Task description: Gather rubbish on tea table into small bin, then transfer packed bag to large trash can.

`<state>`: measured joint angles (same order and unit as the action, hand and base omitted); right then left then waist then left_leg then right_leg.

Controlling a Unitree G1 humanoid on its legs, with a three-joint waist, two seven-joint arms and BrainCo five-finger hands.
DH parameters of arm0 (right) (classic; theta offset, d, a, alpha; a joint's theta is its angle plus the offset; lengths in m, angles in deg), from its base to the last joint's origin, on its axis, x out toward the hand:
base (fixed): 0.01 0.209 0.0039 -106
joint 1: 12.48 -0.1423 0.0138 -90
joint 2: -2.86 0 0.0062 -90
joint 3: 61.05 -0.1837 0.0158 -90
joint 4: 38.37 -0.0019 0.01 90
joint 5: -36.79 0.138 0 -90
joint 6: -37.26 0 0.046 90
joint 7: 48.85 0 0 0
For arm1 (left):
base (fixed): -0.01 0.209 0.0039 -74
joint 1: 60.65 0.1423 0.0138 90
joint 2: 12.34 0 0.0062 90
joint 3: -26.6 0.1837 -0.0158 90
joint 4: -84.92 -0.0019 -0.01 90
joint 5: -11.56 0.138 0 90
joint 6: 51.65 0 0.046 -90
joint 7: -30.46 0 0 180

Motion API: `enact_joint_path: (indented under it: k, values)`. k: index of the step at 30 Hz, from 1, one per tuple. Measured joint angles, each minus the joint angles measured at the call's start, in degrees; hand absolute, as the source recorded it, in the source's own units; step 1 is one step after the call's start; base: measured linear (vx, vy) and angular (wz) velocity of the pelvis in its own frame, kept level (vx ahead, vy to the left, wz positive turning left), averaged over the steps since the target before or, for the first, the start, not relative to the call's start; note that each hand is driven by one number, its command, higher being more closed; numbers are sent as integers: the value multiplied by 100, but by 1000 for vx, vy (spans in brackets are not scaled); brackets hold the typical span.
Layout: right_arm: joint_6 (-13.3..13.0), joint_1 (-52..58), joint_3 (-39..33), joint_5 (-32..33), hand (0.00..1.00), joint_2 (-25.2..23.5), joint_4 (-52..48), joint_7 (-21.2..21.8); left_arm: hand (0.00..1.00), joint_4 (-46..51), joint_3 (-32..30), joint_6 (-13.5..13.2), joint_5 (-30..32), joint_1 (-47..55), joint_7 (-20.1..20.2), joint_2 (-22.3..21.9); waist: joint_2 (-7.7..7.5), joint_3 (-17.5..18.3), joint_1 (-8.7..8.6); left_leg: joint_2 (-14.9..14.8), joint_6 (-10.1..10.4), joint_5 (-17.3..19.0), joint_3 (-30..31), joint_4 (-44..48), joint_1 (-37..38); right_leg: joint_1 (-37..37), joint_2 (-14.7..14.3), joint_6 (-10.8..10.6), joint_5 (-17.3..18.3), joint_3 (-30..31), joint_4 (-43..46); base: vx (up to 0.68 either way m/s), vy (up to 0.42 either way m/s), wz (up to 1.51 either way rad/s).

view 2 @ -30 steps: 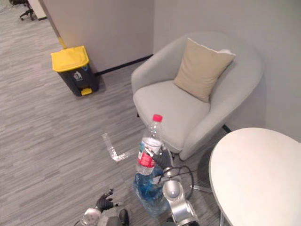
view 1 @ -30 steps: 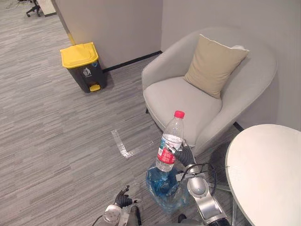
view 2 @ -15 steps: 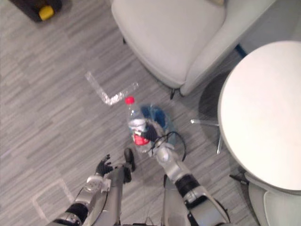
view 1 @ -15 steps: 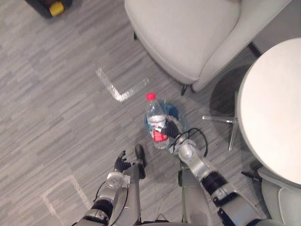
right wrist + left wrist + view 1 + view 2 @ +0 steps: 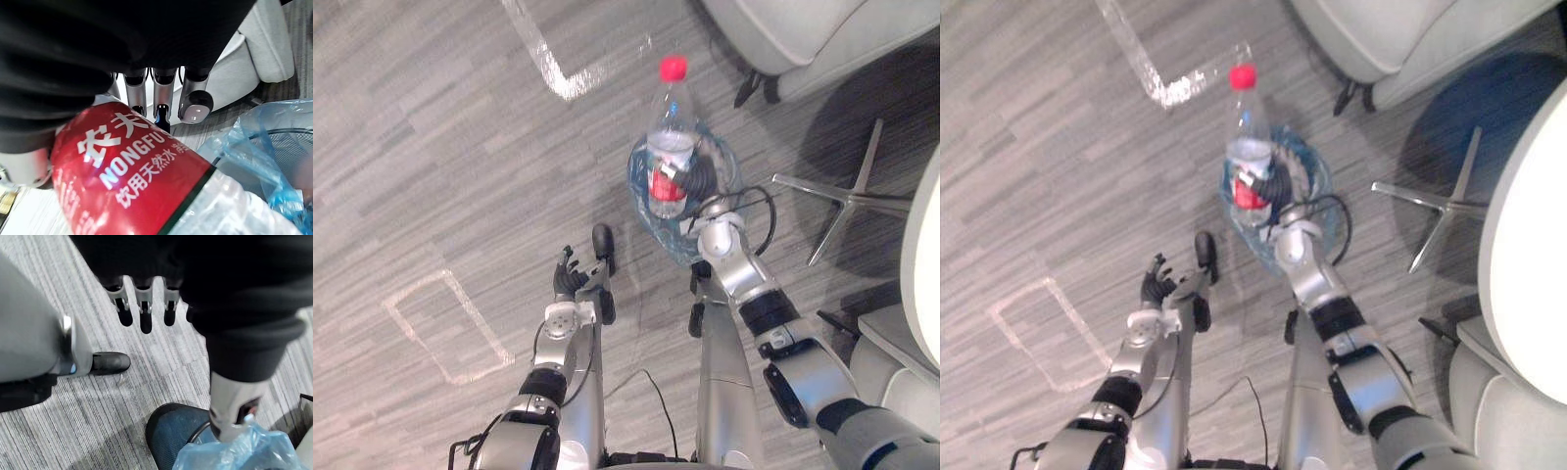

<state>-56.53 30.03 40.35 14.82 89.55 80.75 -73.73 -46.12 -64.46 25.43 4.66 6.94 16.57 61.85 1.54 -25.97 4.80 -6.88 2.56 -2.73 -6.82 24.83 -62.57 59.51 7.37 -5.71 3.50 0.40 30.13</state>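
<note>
- Grey striped carpet [image 5: 431, 147] underfoot; nearest you, the left hand [image 5: 570, 282] hangs empty, fingers relaxed.
- Right hand [image 5: 690, 176] curls round the clear red-capped plastic bottle [image 5: 672, 117] at its label, above the blue-bagged small bin [image 5: 644, 211].
- Expect it light, thin-walled, slick: grip mid-body, gently.

**Water bottle** [image 5: 670, 137]: clear plastic with a red cap [image 5: 674, 68] and a red label band [image 5: 122, 166]. It is held tilted well over, the fingers of the right hand [image 5: 693, 176] curled round the label.

**Small bin** [image 5: 168, 433]: dark mesh, lined with a translucent blue bag [image 5: 244, 453] crumpled at the rim. It stands on the floor directly below the hand, with the bottle's base over its open mouth.
</note>
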Motion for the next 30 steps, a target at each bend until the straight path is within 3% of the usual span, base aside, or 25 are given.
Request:
enact_joint_path:
  k: [9,10,22,30]
  values:
    - [223,-164,-485,195,100,80,399,-282,0,264,224,-64,-219,-133,-101,-91,-1,0,43,1,11,-144,22,-73,-415,500,84,92,239,-189,325,50,-42,14]
    - [223,-158,-520,195,0,82,405,-289,0,296,229,-66,-219,-134,-102,-93,-1,1,43,2,11,-143,22,-72,-429,517,92,95,257,-198,345,35,-28,8]
    - [263,313,-820,155,0,-424,387,-325,0,378,299,-77,-225,-405,-119,-103,-8,13,33,-12,15,-137,-4,-42,-502,640,123,140,362,-262,515,4,-10,3]
    - [260,765,-556,-760,0,-635,14,-283,0,324,271,-53,-203,-408,-212,-167,-37,37,-13,-73,-25,-130,-56,-37,-487,627,117,141,363,-294,545,0,0,0]
